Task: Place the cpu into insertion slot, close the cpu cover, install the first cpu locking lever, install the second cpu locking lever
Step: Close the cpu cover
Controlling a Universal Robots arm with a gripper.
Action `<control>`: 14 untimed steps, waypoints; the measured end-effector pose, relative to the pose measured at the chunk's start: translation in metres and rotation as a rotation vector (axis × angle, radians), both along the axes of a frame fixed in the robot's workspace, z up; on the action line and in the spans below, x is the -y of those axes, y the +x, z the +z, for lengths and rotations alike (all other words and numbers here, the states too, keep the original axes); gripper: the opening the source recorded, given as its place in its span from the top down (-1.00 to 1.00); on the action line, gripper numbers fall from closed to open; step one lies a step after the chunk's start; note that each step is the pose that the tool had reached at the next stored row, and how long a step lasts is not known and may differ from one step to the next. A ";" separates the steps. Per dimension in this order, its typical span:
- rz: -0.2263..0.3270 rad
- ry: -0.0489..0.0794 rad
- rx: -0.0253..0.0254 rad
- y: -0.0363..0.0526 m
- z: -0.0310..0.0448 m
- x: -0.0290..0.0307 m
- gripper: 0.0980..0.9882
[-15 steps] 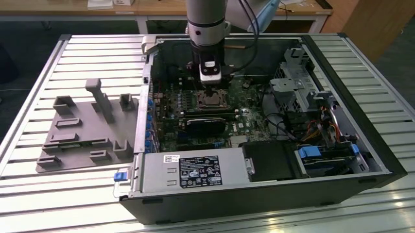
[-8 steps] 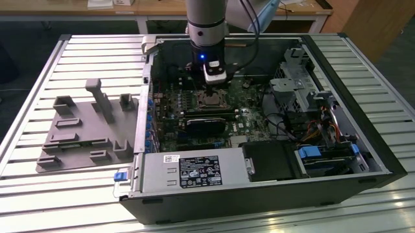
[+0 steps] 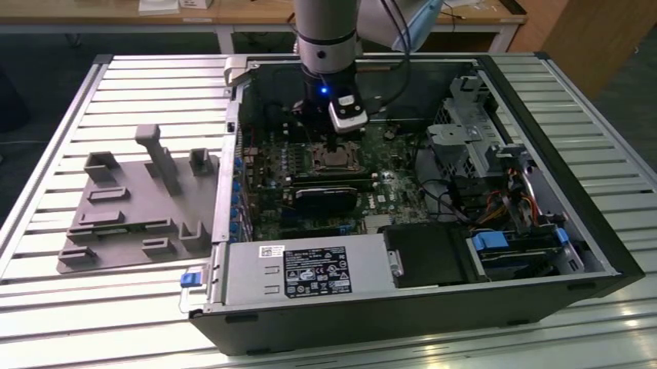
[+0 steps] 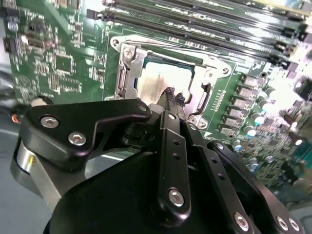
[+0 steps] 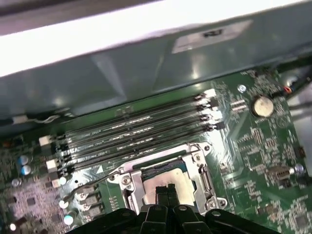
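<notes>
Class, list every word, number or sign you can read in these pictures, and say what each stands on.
Nothing can be read for certain.
Power supply label: too small to read.
White sticker beside it: too small.
Case wall sticker: blurred.
Circuit board markings: blurred.

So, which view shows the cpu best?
The second wrist view: the cpu shows its pale top large and near, framed by the cover, with the gripper tips over one edge. The first wrist view shows it too, partly behind the tips. In the exterior view it is a small square beside the gripper.
</notes>
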State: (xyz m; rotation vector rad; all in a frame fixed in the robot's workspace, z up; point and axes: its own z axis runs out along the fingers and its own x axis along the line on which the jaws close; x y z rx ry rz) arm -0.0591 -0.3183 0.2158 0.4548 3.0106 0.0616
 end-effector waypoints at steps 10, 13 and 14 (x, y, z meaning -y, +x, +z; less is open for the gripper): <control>0.125 -0.020 -0.0158 0.0000 -0.0041 0.0000 0.99; 0.142 -0.029 -0.0307 0.0005 -0.0054 0.0000 0.99; 0.146 -0.032 -0.0345 0.0006 -0.0058 0.0000 0.99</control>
